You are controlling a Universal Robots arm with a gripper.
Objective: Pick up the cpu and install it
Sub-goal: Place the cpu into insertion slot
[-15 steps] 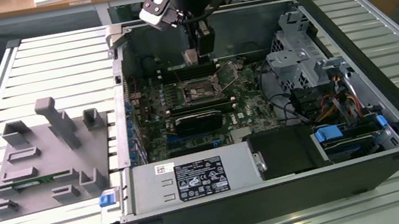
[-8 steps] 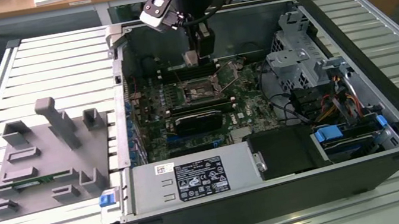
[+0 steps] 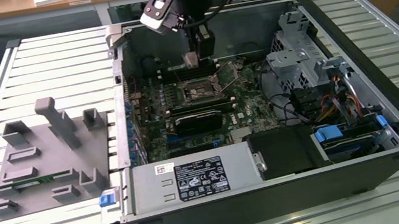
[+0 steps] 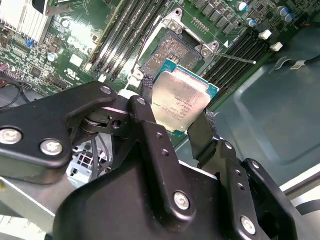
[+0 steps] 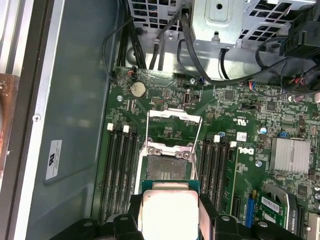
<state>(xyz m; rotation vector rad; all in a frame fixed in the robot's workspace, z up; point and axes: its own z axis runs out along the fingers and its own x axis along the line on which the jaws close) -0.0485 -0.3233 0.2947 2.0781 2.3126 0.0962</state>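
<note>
Carrying step: gripper (image 4: 175,114) clamped on the cpu (image 4: 182,97) near the open socket (image 5: 168,167), likely needing corners squared before seating.

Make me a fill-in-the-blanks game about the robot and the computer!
The hand is shut on the ___.
Nothing lies in the socket, so it is ___.
The grey rack stands on the exterior view's ___ of the computer case.
Missing words: cpu, empty, left.
</note>
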